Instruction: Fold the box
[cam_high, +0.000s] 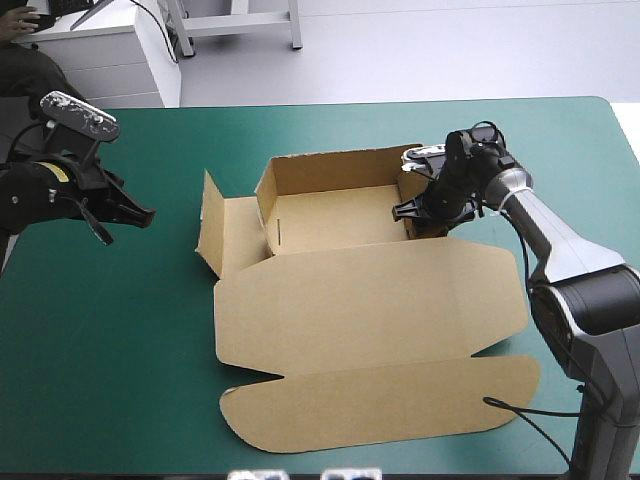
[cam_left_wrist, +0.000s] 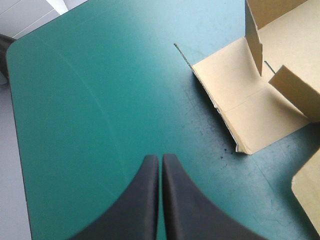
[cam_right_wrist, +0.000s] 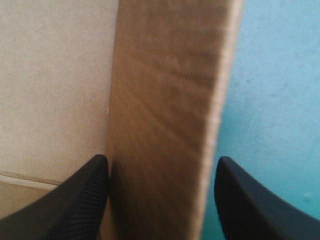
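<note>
The brown box (cam_high: 370, 310) lies mid-table as an open tray with its lid flat toward the front edge. The tray's back wall (cam_high: 330, 165) stands, and a left side flap (cam_high: 210, 225) is tilted up beside it. My right gripper (cam_high: 412, 212) is open astride the tray's right wall (cam_right_wrist: 170, 125), one finger inside the tray and one outside over the cover. My left gripper (cam_high: 140, 215) is shut and holds nothing, hovering over the cover well left of the box. Ahead of the left gripper (cam_left_wrist: 160, 160) lies the box's left flap (cam_left_wrist: 245, 110).
The teal-green cover (cam_high: 120, 330) spreads wide to the left of the box and in a narrower strip behind the tray. The lid's outer flap (cam_high: 380, 405) reaches close to the table's front edge.
</note>
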